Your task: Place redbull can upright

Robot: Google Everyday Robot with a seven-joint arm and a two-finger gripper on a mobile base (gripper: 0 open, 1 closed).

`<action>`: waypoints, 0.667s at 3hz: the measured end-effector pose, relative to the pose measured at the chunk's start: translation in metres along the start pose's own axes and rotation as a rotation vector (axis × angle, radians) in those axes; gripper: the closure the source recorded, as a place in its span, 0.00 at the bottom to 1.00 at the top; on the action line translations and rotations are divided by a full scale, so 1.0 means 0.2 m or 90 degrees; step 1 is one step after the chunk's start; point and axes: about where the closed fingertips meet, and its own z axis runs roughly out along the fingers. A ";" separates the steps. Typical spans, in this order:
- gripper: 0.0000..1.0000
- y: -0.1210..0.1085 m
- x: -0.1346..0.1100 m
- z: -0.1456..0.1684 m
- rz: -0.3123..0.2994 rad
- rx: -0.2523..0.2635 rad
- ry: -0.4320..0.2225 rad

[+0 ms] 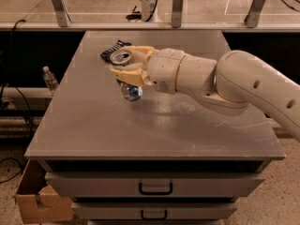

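End effector [124, 63] clamped on tilted redbull can [131, 92] nr dark wrapper [109, 51]; label unreadable.

Lab workspace: steel drawer cabinet [154, 125], glass barrier [206, 1], robot arm [243, 83] whose end effector [124, 67] over the cabinet holds redbull can [131, 92]

No text is legible on the redbull can [131, 92] in the end effector [123, 64] above the table [140, 135].
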 end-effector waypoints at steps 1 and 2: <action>1.00 0.00 0.02 -0.04 0.025 0.056 -0.034; 1.00 0.00 0.03 -0.07 0.037 0.092 -0.062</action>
